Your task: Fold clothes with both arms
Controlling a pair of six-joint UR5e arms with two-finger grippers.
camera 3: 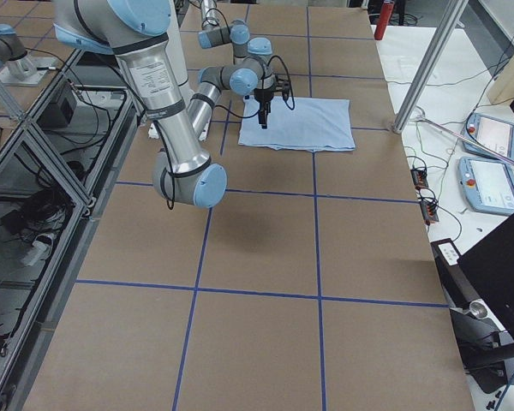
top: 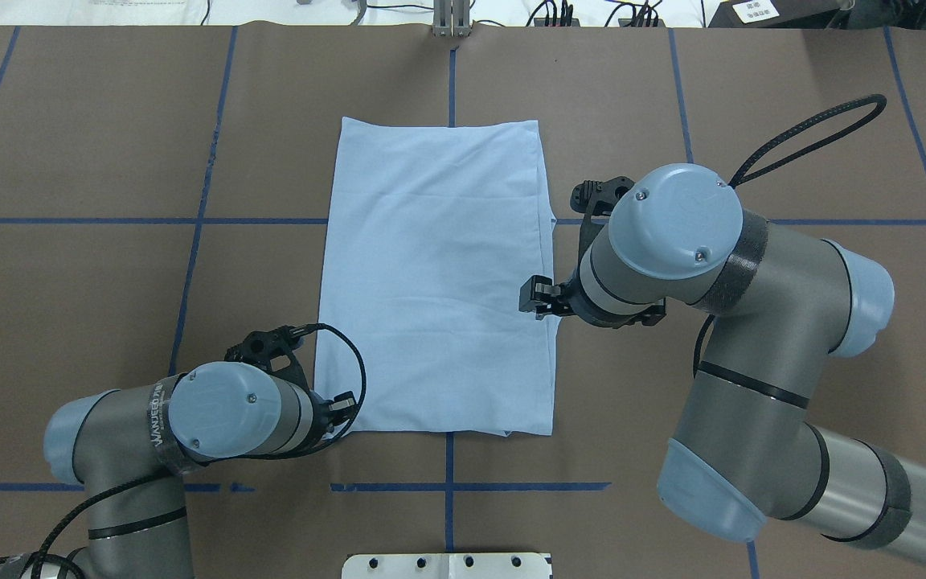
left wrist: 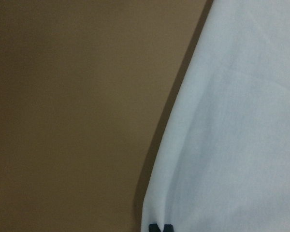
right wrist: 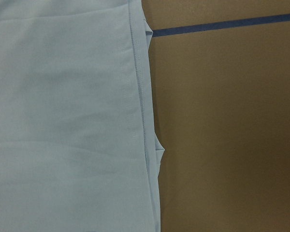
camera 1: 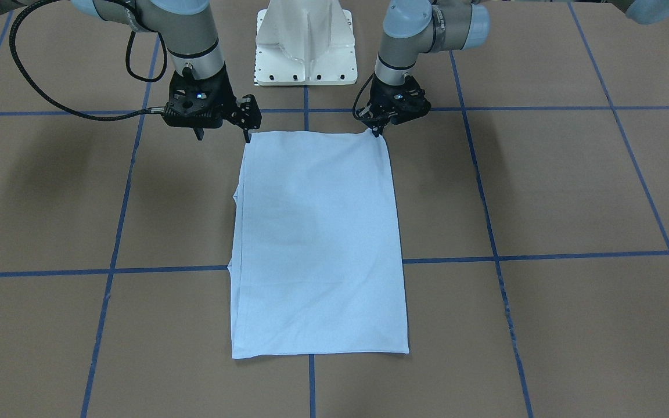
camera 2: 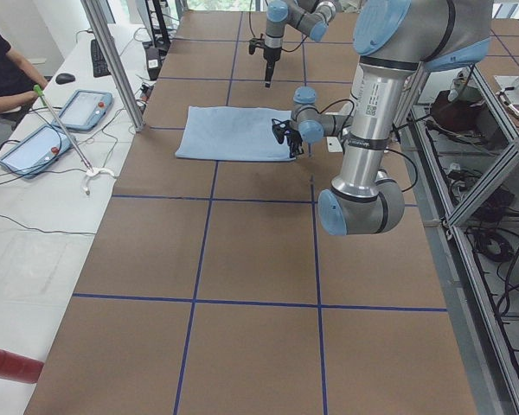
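a light blue t-shirt (camera 1: 317, 244), folded into a long flat rectangle, lies on a brown table (camera 1: 572, 186) and stretches away from the left gripper, out from the robot. its short near edge runs from the left gripper to a free corner.

the left gripper (camera 1: 377, 130) is at one near corner, its fingers pressed together on the cloth. in its wrist view the dark fingertips (left wrist: 153, 227) pinch the shirt's edge.

the right gripper (camera 1: 222, 137) is high above the shirt's long edge, well along from the near corner, with its fingers spread wide. one finger is above that edge, not touching it. the other hangs over bare table just outside the shirt.

on the right gripper's side, small layers of fabric (camera 1: 236, 194) poke out from the shirt's long edge.

blue tape lines (camera 1: 543, 255) grid the table, and one passes under the shirt well beyond the grippers. behind and between the grippers stands a white pedestal base (camera 1: 305, 52). a black cable (camera 1: 50, 104) loops outward from the right gripper, clear of the cloth.
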